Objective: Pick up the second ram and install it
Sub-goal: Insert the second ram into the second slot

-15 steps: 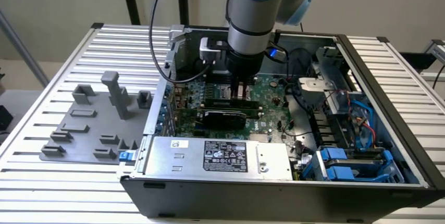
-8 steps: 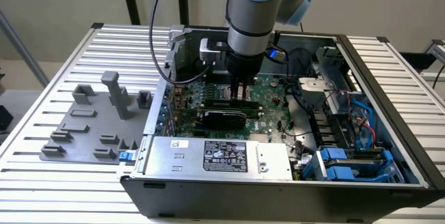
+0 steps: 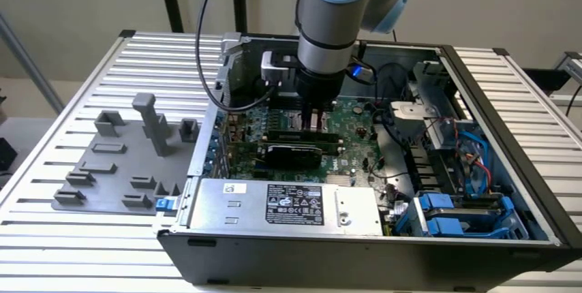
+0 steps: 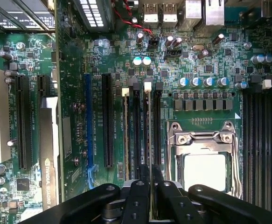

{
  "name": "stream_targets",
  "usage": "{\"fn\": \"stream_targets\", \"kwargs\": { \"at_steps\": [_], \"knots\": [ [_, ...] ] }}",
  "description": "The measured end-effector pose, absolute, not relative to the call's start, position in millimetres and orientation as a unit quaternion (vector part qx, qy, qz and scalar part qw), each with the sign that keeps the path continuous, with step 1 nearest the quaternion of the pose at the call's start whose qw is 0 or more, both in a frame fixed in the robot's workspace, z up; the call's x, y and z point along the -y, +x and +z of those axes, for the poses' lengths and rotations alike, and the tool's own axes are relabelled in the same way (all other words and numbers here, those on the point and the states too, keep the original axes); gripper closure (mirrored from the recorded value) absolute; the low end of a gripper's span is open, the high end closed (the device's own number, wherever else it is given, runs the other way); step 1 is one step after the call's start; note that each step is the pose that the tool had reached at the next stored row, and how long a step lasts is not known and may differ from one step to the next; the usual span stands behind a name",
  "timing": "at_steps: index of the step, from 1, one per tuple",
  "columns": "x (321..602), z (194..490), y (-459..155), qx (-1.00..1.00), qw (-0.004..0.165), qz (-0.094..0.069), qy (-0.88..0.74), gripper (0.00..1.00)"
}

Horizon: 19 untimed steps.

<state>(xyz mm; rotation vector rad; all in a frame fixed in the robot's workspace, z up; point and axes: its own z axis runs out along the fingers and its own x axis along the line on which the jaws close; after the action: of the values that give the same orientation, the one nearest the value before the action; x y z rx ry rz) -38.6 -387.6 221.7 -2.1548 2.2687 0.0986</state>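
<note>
While the arm stands nearly vertical over the open computer case (image 3: 509, 191), your gripper (image 4: 150, 186) is down among the memory slots (image 4: 142, 135) beside the CPU socket (image 4: 203, 154). Its fingers (image 4: 136, 196) are drawn close together, clamped on the upper edge of the second ram (image 4: 146, 130), which you see edge-on as a thin stick running straight away from the fingertips along one slot. The grip sits on the narrow top edge because the slots are packed tightly and leave no room at the sides.

Note the following:

- The stick stands upright and parallel to the slot walls. This alignment lets the lower edge enter the slot without skewing.
- White latches (image 4: 147, 86) sit at the far ends of the slots, well beyond the fingertips. Whether the one on this slot has closed on the stick, you cannot tell.
- Whether the stick is fully seated or merely resting in the slot cannot be judged here.
- The motherboard (image 4: 210, 60) lies flat beneath the gripper.
- Away from the gripper, outside the case, a grey holder tray (image 3: 118, 170) rests on the desk (image 3: 54, 238).
</note>
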Motion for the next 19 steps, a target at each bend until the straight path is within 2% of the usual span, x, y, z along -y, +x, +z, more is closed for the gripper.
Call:
{"fn": "stream_targets", "kwargs": {
  "at_steps": [3, 4, 16, 19],
  "knots": [
    [388, 221, -39, -0.725, 0.005, 0.031, -0.688, 0.85],
    [388, 221, -39, -0.725, 0.006, 0.032, -0.688, 0.78],
    [388, 242, -39, -0.725, 0.006, 0.032, -0.688, 0.78],
    [388, 243, -39, -0.725, 0.006, 0.032, -0.688, 0.89]
  ]
}}
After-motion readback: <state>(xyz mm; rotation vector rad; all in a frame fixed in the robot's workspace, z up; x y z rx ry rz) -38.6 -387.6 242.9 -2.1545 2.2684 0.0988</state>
